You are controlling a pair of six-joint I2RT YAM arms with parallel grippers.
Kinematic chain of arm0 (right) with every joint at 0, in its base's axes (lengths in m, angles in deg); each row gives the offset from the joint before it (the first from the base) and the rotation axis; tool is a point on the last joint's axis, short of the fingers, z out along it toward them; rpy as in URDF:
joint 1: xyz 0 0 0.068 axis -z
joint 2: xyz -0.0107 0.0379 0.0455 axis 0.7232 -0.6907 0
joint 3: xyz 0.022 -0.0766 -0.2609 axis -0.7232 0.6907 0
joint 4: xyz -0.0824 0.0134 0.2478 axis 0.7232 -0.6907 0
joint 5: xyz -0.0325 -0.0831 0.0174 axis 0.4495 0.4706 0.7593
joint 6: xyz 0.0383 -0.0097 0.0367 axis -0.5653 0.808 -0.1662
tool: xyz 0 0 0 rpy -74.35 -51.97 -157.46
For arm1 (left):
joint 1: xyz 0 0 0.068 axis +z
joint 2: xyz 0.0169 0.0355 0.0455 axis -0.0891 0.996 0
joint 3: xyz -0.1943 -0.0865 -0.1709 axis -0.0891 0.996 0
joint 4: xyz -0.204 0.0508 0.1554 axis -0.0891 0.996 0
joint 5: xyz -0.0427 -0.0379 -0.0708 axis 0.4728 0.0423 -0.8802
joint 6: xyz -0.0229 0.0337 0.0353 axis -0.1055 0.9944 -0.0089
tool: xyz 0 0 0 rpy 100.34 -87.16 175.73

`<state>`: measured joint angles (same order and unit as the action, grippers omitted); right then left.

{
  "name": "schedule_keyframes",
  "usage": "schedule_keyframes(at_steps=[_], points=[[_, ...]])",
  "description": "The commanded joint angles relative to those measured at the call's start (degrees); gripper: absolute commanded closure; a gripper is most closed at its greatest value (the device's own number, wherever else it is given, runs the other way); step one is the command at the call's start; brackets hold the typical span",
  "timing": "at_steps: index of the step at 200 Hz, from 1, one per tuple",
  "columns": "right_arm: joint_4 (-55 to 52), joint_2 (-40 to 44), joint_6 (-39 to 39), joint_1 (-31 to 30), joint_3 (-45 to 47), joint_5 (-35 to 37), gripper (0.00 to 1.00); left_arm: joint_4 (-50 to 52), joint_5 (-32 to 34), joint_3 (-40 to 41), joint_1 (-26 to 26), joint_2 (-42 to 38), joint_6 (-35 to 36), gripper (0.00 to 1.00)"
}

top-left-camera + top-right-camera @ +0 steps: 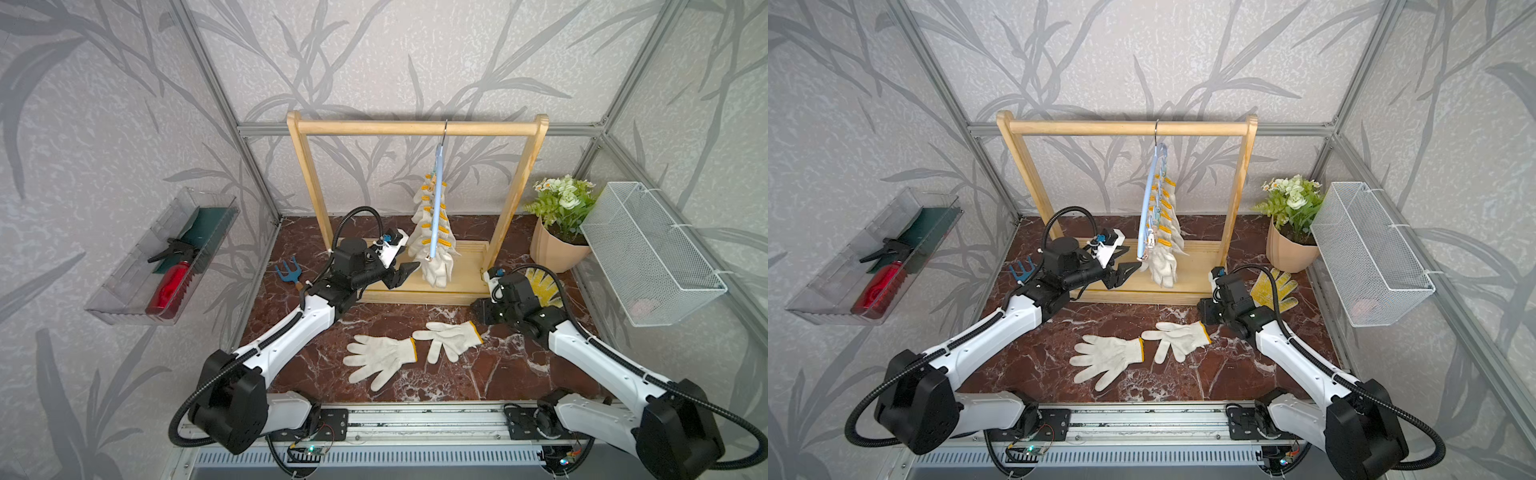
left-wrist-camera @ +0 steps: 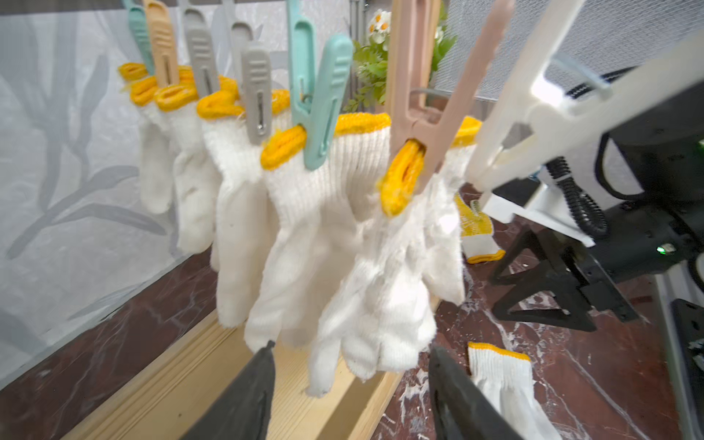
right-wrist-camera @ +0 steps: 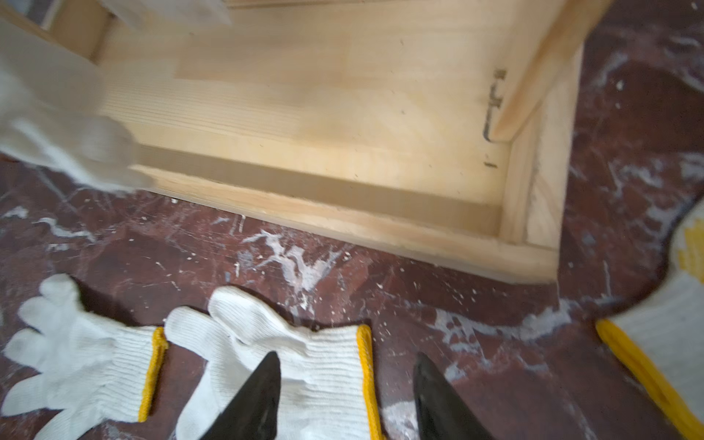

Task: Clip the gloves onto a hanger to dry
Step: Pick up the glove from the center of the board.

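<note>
On the wall, clear bin (image 1: 109,300) holds red spray bottle (image 1: 169,289) and a dark green item; wire basket (image 1: 648,249) holds something pinkish, unclear; pot (image 1: 555,250) holds flowering plant (image 1: 566,203); hanger (image 1: 1145,210) hooked on wooden rack (image 1: 415,128), gloves (image 1: 435,266) clipped along it by the cuffs; two loose gloves (image 1: 382,357) flat on table (image 1: 519,374); left gripper (image 2: 350,344) spread, empty, at the hanging fingertips; right gripper (image 3: 346,358) spread, empty, over one loose cuff.

The arms (image 1: 291,328) have white shells and black joint housings (large, rounded near the base) with black corrugated cables (image 1: 359,210); the left gripper (image 2: 352,344) and right gripper (image 3: 346,354) have black pointed fingers (image 2: 244,400).
</note>
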<state>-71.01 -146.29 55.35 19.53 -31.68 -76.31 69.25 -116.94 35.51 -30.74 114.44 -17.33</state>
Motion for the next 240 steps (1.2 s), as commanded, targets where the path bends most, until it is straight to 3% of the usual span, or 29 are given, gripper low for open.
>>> schedule_keyframes(at_steps=[1, 59, 94, 108, 155, 208, 240], points=[[-6.9, -1.8, -7.0, -3.6, 1.5, 8.3, 0.46, -0.6, 6.7, 1.6, 1.2, -1.9, -1.2, 0.37], [-0.2, -7.7, -12.4, -7.5, 6.0, 5.9, 0.53, -4.5, 5.3, 5.8, 3.0, -1.4, -5.2, 0.37], [3.3, -12.3, -10.5, -7.4, 5.6, 4.1, 0.63, -3.8, -4.6, 6.9, 3.2, -0.2, -3.8, 0.37], [5.5, -13.1, -9.3, -7.5, 5.8, 2.3, 0.72, -3.0, -7.1, 7.3, 3.2, -0.1, -3.2, 0.37], [12.7, -10.1, 1.6, -7.5, 5.6, -7.6, 1.0, -0.8, -13.2, 9.1, 3.2, -1.5, -0.5, 0.37], [15.7, -0.3, 16.9, -8.5, -0.7, -20.0, 1.0, 4.2, -23.0, 9.2, 3.1, -2.5, 3.3, 0.38], [9.6, 0.9, 25.2, -9.6, -7.6, -27.0, 1.0, 5.3, -27.3, 8.1, 3.1, -3.7, 4.1, 0.39]])
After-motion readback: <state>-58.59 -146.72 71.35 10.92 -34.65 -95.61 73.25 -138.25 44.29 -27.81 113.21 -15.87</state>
